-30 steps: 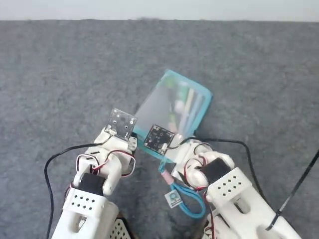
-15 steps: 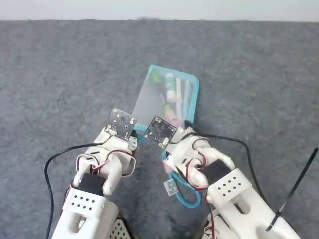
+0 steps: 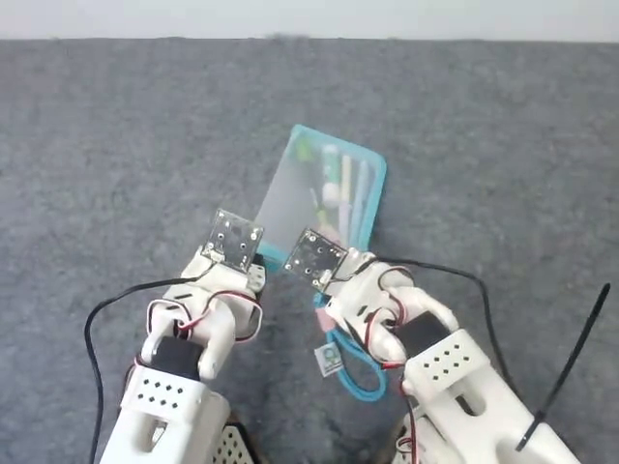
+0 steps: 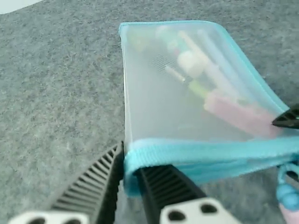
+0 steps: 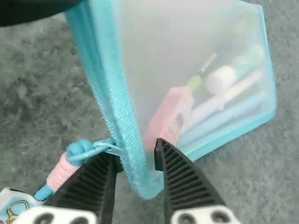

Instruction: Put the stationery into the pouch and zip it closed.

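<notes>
The grey worktop carries the pouch, a frosted sleeve with teal binding. In the high view its long axis runs from 7 o'clock, at my two grippers, out to 1 o'clock, where the far short end points. Its zip edge is the near end. A second ago the far end leaned further toward 2 o'clock. It has since swung counter-clockwise, and the whole pouch has slid a little toward 11 o'clock.

My left gripper is closed on the pouch at the corner of the zip band on the 9 o'clock side, in the same spot as before. My right gripper pinches the same band of the pouch, toward its 3 o'clock end and just beside the slider. That arm has pushed forward since the earlier frame.

The stationery lies inside along the long axis, with pale pens and a pink block at the zip end.

The blue cord from the pull, with its pink bead and small tag, trails toward 6 o'clock.
</notes>
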Robot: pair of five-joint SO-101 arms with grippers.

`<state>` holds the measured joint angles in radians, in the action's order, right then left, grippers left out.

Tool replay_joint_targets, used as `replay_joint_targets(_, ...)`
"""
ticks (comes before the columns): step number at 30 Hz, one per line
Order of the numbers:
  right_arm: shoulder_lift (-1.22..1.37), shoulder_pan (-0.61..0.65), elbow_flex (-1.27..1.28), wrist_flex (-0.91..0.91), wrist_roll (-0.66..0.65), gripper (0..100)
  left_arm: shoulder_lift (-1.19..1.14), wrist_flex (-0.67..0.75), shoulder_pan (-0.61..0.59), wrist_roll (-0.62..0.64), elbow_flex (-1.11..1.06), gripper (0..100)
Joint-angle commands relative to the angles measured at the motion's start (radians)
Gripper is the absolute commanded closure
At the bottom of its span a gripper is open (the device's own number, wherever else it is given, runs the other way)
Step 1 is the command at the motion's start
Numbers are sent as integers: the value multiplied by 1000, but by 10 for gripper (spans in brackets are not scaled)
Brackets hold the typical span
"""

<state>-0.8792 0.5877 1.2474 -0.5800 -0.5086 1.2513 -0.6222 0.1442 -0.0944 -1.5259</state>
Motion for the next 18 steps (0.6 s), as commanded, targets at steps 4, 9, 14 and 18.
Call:
replay_joint_targets(4,-27,-133,-218,-105,68,993,2,-77,2,14,137,872)
replay_joint_targets(9,-25,-137,-236,-104,69,993,11,-176,0,14,208,848)
replay_joint_targets(14,81,-140,-288,-105,104,993,212,-311,0,9,237,847)
replay_joint_targets(18,214,-140,-399,-114,141,993,442,-377,11,-37,174,845)
